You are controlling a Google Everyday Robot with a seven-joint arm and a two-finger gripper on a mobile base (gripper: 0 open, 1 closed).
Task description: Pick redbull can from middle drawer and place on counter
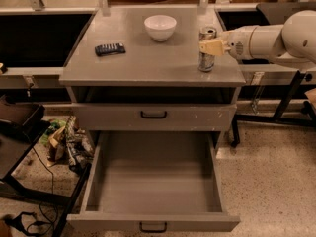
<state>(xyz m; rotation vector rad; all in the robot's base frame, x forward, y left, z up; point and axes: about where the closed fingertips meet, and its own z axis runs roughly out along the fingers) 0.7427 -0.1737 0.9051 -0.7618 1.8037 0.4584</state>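
The redbull can (207, 62), slim and silver with a shiny top, stands upright on the counter (148, 60) near its right edge. My gripper (210, 47) reaches in from the right, and its cream fingers (213, 47) are opening around the can's middle. The can's base looks to rest on the counter top. The middle drawer (153, 181) is pulled fully open below, and its bare grey floor holds nothing.
A white bowl (160, 27) sits at the back centre of the counter, left of the can. A black remote (109, 49) lies at the left. The shallower drawer front (153, 116) above the open drawer is shut. Clutter and cables (64, 142) lie on the floor at the left.
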